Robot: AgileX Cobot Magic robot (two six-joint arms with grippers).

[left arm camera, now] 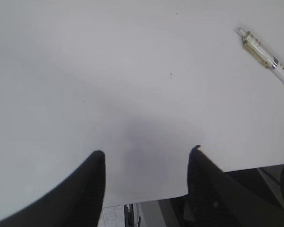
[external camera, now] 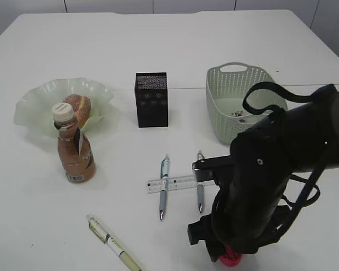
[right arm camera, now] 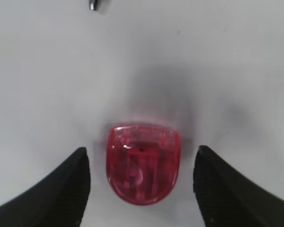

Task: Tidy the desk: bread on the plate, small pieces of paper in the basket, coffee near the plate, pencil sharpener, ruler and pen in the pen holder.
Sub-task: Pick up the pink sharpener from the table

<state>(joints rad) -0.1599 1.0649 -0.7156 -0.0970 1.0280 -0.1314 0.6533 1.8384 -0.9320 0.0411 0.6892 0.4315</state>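
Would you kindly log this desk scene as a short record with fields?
bread: on the plate, bun at
coffee: upright by the plate
basket: right rear, paper scraps inside
pen holder: centre, looks empty
ruler: flat, lying under two pens
third pen: front left
sharpener: red, on desk between open right gripper's fingers
right gripper: open, around sharpener, not touching
left gripper: open over bare desk

Around the holder (external camera: 151,99): three pens (external camera: 164,186), one ruler (external camera: 172,183), one red sharpener (right arm camera: 143,163), one bottle (external camera: 73,151), one bun (external camera: 79,107), one plate (external camera: 34,101), one basket (external camera: 237,93).
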